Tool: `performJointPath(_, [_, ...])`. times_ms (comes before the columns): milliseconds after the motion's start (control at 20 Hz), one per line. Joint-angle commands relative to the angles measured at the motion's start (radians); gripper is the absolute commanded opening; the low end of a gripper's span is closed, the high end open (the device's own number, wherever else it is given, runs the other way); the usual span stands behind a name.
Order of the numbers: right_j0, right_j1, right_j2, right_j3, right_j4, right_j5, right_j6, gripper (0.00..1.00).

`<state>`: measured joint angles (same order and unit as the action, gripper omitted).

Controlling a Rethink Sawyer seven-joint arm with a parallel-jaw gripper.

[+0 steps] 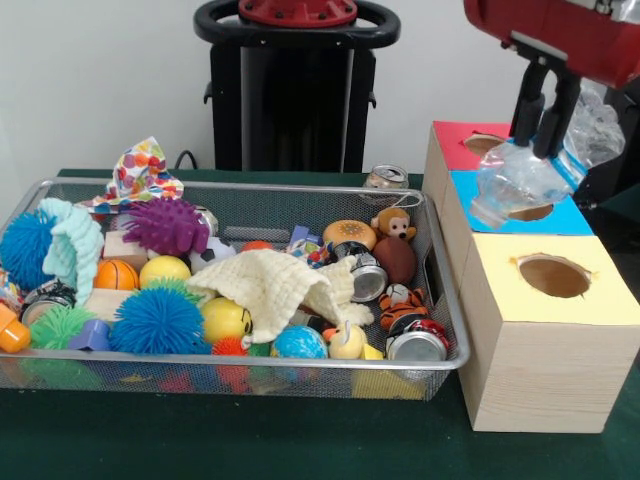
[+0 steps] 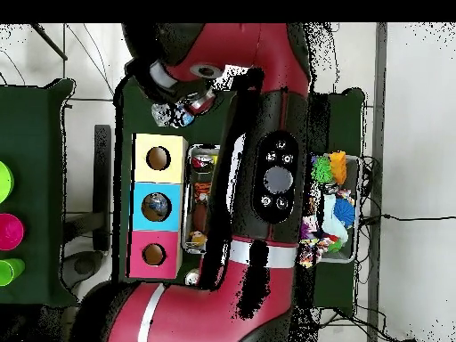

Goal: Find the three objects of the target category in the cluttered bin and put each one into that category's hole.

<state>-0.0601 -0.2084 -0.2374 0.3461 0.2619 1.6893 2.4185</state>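
Observation:
The silver wire-mesh bin (image 1: 240, 186) fills the table's left and middle, packed with spiky balls, toy balls, cloths, cans and small plush toys. To its right stand three wooden boxes with round holes: a red-topped box (image 1: 460, 140) farthest, a blue-topped box (image 1: 565, 217) in the middle and a yellow-topped box (image 1: 552, 276) nearest. My gripper (image 1: 545, 125) comes down from the upper right and is shut on a crumpled clear plastic bottle (image 1: 520, 180). The bottle hangs tilted high up, on the near side of the yellow box. In the overhead view my arm hides most of the bin (image 2: 358, 214).
Crushed cans (image 1: 415, 343) and a cream cloth (image 1: 270, 285) lie in the bin. One can (image 1: 386, 177) sits behind the bin's far rim, and a patterned cloth (image 1: 140, 170) hangs over its back left. The black pedestal (image 1: 295, 90) stands behind.

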Motion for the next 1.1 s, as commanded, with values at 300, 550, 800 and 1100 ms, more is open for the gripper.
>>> performJointPath(300, [0.026,-0.093,0.039,0.390,0.024,-0.221,0.279,0.00])
performJointPath(550, [0.034,-0.107,0.023,0.393,0.034,-0.206,0.300,0.00])
performJointPath(800, [0.063,-0.136,0.013,0.438,0.041,-0.214,0.333,0.00])
performJointPath(1100, [0.104,-0.181,0.003,0.549,0.044,-0.280,0.345,0.00])
